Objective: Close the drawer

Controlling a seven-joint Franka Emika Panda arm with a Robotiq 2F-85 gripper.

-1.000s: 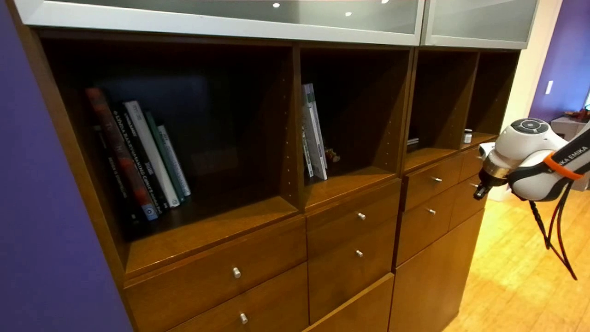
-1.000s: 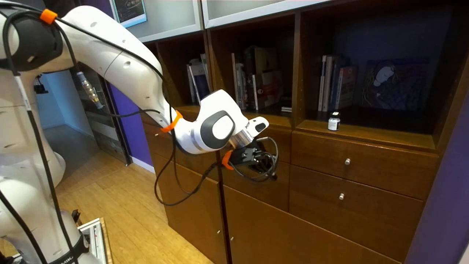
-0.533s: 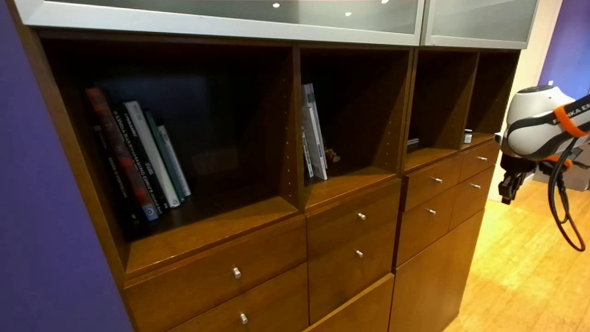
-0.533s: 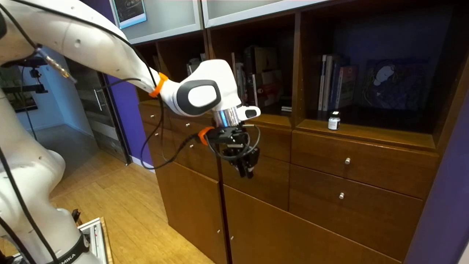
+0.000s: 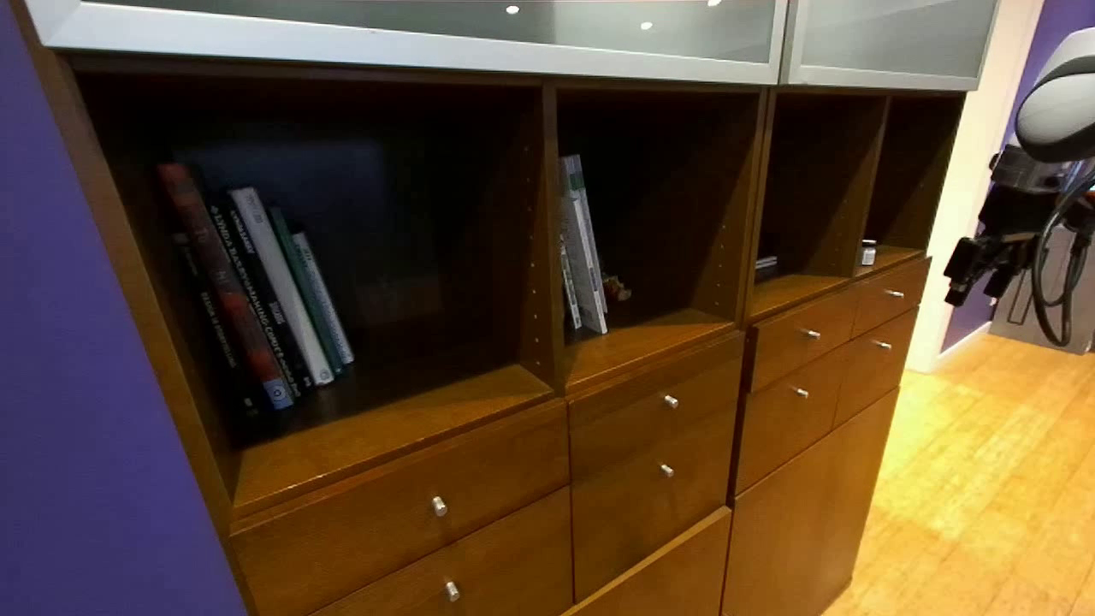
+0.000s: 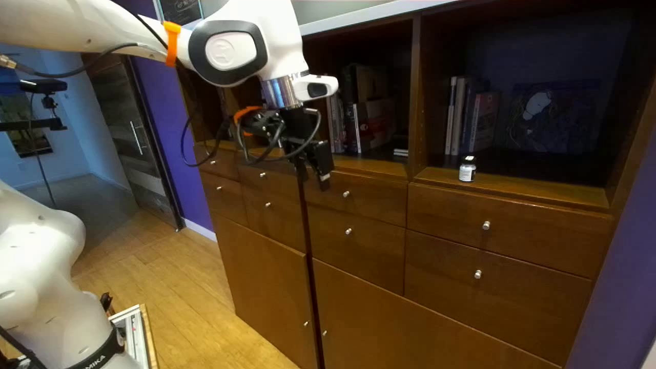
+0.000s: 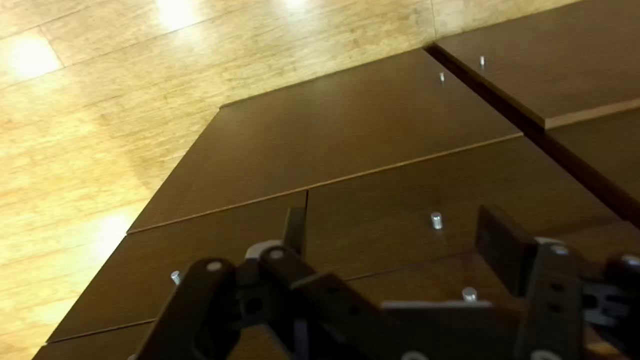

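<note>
The drawer (image 5: 789, 349) is judged to be the upper front of the third column from the left, over a lower front (image 5: 785, 432) of the same wood. In an exterior view its left edge appears slightly proud, yet no interior is exposed: nearly home or fully home, I cannot tell which. Its silver knob (image 5: 812, 334) sits mid-face, placed for pulling and not needed for a push. Next rightward, a small bottle (image 5: 867, 253) stands upright on the shelf (image 5: 898, 256), above the right-hand drawer fronts (image 5: 878, 301) and presumably out of their travel. Rightmost, the gripper (image 5: 977, 296) hangs well apart from the drawer. The wrist view shows its two fingers (image 7: 505, 250) spread wide with nothing held between them, likely because closing calls for pressure, not a grip. Any further nudge should bear on the face near the knob.
</note>
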